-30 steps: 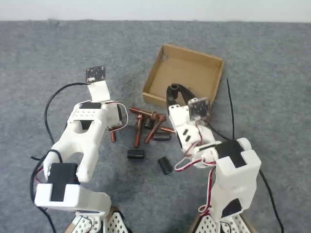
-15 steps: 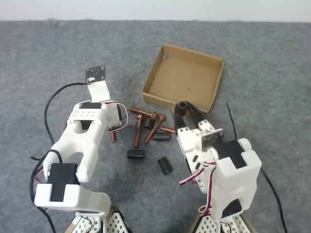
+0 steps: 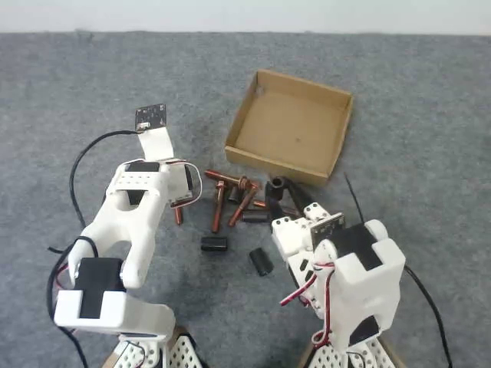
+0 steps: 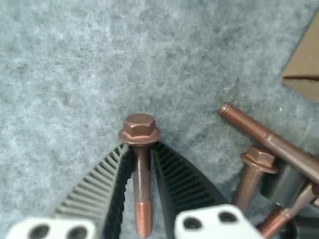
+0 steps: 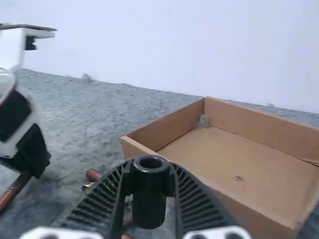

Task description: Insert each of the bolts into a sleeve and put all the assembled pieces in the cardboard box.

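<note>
Left gripper point(image 4: 141, 152) clenched a copper-coloured hex-head metal bolt point(image 4: 139, 130) by its shank. Right gripper point(image 5: 148, 172) grasped a black cylindrical sleeve point(image 5: 148, 196) upright, near the brown cardboard box point(image 5: 279, 132). Both judged rigid, light, smooth; mid-body holds advisable.

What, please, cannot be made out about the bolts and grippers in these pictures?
- High view: the left gripper sits under its arm's white housing; little of its copper-coloured hex bolt shows.
- High view: the loose copper bolts overlap, and the right gripper, holding a black cylindrical sleeve, covers some, so no sure count.
- Left wrist view: neighbouring bolts run off the edge.
- Right wrist view: its fingers block most of the loose copper bolts.
</note>
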Controlling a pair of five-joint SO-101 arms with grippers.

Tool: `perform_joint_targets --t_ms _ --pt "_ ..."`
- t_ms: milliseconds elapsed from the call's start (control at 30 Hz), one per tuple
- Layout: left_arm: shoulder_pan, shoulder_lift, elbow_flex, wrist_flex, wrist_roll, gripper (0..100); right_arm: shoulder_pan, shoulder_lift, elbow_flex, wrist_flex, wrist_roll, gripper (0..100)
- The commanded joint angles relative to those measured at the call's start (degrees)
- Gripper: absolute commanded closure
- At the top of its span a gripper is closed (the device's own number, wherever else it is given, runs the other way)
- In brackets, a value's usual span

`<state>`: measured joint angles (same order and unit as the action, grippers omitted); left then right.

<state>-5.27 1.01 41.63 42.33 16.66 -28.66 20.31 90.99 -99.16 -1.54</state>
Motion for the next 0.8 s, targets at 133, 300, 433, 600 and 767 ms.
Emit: perform_joint_targets --t_ms 133,300,433,600,767 --pt "3.43 -4.48 -1.01 -5.54 -0.53 99 -6.46 -1.10 1.49 -1.63 -0.44 99.2" --pt "8.26 -5.98 -0.84 -11.25 -0.35 99 -11.03 -0.57 1.32 -0.31 -0.44 99.2" --pt "12.22 -10.99 -0.57 -11.25 -0.35 99 -11.30 -0.57 1.32 1.98 3.34 99.2" --pt "13.54 -17.14 -0.48 -11.25 -0.35 99 -11.38 -0.57 1.32 2.24 5.27 99.2" --pt "13.36 -20.22 -0.48 -11.34 -0.35 99 -11.38 -0.57 1.32 2.24 5.45 99.2"
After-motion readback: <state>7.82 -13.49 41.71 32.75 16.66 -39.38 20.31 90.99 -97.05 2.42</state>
